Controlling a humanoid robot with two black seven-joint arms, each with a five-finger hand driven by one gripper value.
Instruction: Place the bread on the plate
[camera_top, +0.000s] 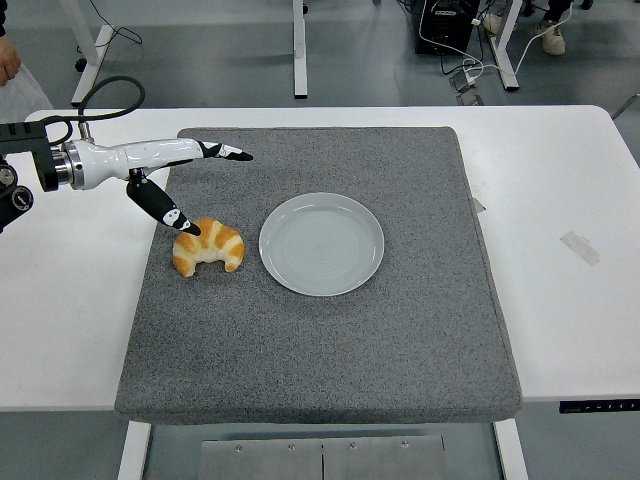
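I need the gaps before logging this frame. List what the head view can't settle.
- left hand: whether its thumb tip touches the croissant or hovers over it; a top-down view gives no height.
- Left arm: cut off by the left edge.
- Person's hand: cut by the top-left corner.
- Right arm: out of frame.

Left arm: a glossy white forearm shell is showing, tapering toward the left hand, whose slender fingers are appearing black with small white markings at the joints. A black thumb is bearing a similar white patch near its tip. At the wrist end of the shell, farthest from the hand, a silver metal ring is adjoining a black cylindrical joint housing. A black cable is looping out from above that housing.
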